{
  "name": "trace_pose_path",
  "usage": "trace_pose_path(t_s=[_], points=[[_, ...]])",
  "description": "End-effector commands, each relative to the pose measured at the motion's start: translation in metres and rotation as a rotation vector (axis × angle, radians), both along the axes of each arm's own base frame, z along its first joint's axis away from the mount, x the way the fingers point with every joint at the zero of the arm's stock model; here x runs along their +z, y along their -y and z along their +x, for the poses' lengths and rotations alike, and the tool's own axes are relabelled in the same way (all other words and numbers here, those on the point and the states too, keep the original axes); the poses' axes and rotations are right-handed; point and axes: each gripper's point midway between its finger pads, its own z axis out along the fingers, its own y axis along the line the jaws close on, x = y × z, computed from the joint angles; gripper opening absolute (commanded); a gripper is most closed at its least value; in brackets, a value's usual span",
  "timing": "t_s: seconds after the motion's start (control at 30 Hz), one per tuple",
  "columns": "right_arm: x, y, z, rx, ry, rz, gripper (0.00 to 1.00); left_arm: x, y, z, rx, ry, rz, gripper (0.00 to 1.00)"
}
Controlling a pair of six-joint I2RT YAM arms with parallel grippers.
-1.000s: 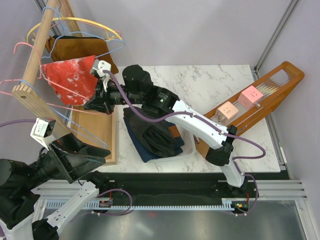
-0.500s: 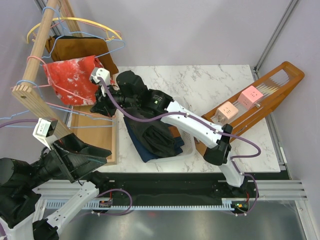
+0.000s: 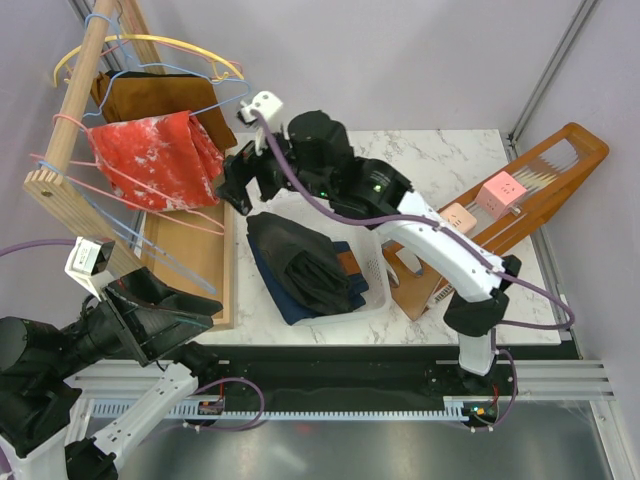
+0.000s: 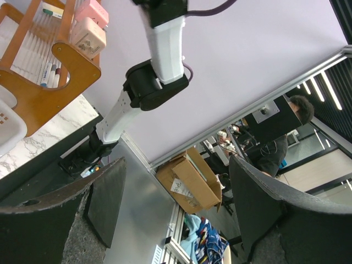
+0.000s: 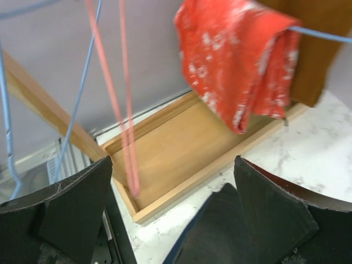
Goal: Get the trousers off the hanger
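At the near left, the left fingers (image 3: 195, 310) stand apart, empty. A red mottled cloth (image 3: 155, 160) hangs on the wooden rack (image 3: 75, 100), and just right of it the right fingers (image 3: 240, 185) gape, holding nothing. The trousers (image 3: 300, 262) lie folded in the white basket (image 3: 375, 280) mid-counter, so removal looks done.

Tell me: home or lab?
Probably a robotics lab cell: grey partition walls, a slotted aluminium mounting rail, and, in the left wrist view, cardboard boxes and a person beyond.
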Motion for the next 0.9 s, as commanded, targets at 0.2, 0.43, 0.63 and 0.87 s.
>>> trace_pose_path(t_s=[0.2, 0.43, 0.63, 0.87], points=[[0.086, 0.179, 0.032, -0.738, -0.033, 0.208, 0.98, 0.000, 0.005, 0.018, 0.035, 0.006, 0.021, 0.80], [0.080, 0.254, 0.009, -0.909, -0.129, 0.301, 0.98, -0.004, 0.005, 0.036, 0.108, -0.001, 0.033, 0.82], [0.068, 0.250, -0.038, -0.652, -0.241, 0.370, 0.98, -0.009, 0.006, 0.048, 0.142, -0.026, 0.022, 0.84], [0.041, 0.222, -0.123, -0.177, -0.441, 0.421, 0.98, -0.013, 0.008, 0.034, 0.077, -0.015, -0.060, 0.86]])
